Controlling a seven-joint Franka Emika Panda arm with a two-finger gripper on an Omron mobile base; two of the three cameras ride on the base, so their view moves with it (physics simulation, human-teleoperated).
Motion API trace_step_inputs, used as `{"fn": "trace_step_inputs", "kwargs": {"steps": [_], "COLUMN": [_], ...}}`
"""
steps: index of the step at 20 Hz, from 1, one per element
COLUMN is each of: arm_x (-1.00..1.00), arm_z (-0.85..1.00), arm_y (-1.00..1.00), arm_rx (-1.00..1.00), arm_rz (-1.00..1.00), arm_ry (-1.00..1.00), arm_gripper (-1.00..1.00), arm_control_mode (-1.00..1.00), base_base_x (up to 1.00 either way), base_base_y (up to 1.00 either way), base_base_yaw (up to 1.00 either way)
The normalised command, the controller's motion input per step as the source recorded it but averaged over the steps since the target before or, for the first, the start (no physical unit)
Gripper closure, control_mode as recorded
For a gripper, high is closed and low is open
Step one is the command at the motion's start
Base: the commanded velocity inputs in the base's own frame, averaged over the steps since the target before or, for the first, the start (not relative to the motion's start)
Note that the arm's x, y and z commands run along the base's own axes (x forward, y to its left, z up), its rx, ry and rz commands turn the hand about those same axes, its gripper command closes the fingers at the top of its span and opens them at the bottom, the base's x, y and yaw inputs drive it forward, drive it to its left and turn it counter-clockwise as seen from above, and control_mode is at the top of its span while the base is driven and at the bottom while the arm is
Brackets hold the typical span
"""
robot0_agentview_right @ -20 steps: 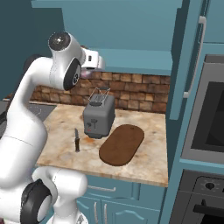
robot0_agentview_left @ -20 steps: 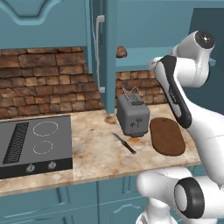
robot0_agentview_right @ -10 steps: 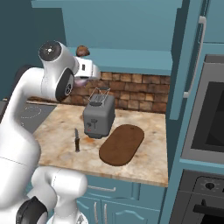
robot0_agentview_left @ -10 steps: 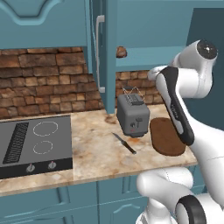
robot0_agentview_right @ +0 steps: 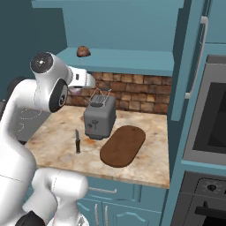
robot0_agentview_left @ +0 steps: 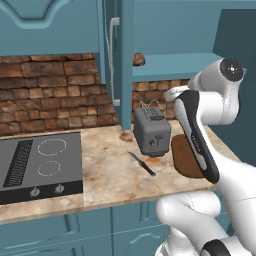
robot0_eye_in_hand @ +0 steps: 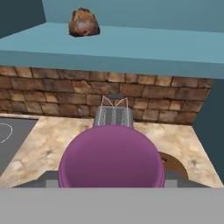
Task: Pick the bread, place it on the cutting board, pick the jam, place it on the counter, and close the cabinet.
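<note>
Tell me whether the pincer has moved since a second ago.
Yes. In the right base view the pincer, holding the jam, has dropped from shelf level toward the toaster.

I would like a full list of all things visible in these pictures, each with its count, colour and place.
bread: one, brown, on the open cabinet's shelf
jam: one, purple, at the gripper, above the counter
cabinet: one, teal, door open, over the counter
toaster: one, grey, on the counter
cutting board: one, dark brown, right of the toaster
knife: one, dark, in front of the toaster
stovetop: one, black, left
counter: one, beige marbled
oven: one, grey, far right
gripper: one, white, jaws hidden
</note>
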Motion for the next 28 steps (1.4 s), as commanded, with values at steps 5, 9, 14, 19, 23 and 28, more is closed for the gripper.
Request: {"fn": "trace_step_inputs", "kwargs": {"steps": [5,9,14,19,23,28], "arm_x": [-0.19,-0.19,-0.14,-0.07,-0.07,-0.06], "arm_z": [-0.17,-0.16,-0.16,-0.14,-0.15,-0.13], "arm_y": [0.01,0.03,0.06,0.12,0.14,0.14], "arm_rx": [0.0,0.0,0.0,0.0,0.0,0.0], "arm_rz": [0.0,0.0,0.0,0.0,0.0,0.0], "arm_ry": [0.0,0.01,0.0,0.0,0.0,0.01], "arm_gripper": [1.0,1.0,1.0,1.0,1.0,1.0], "arm_control_mode": [-1.0,-1.0,-1.0,-1.0,-1.0,-1.0], "base_base_x": [0.0,0.0,0.0,0.0,0.0,0.0], "base_base_y": [0.0,0.0,0.0,0.0,0.0,0.0], "base_base_yaw": [0.0,0.0,0.0,0.0,0.0,0.0]}}
